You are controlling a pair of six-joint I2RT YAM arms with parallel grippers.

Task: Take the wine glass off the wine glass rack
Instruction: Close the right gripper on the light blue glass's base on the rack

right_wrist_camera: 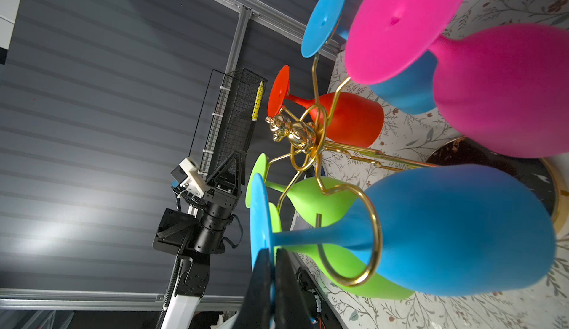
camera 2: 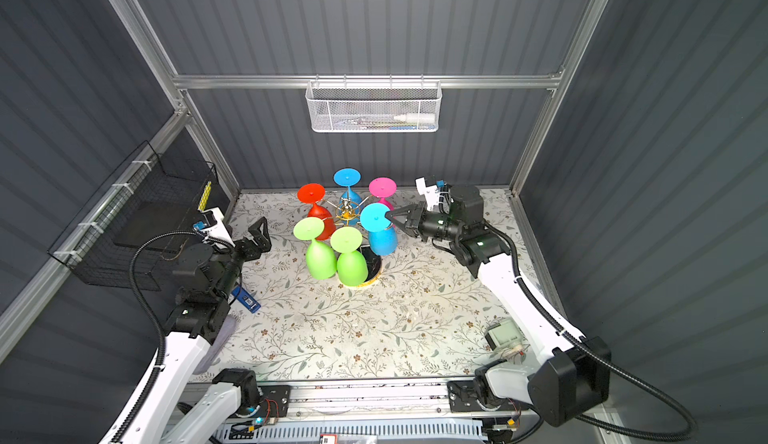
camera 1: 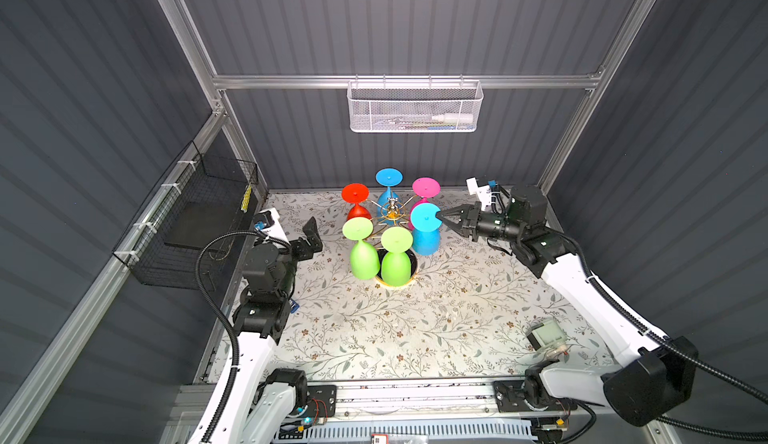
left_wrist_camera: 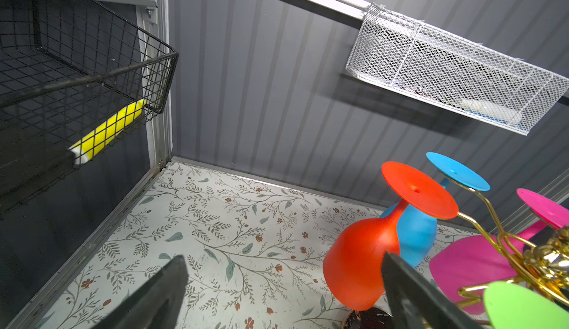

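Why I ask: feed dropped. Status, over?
Right end effector shut on near blue glass foot. Left end effector open, empty. Glass on rack, stem in ring.

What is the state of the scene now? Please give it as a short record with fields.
rack: wine glass rack upright on table, six glasses hanging bowl down
glasses: red glass, pink glass, far blue glass, near blue glass, green glasses
right gripper: shut on the near blue glass's foot; stem inside its ring
left gripper: open, empty, beside the rack
task: glass not yet off
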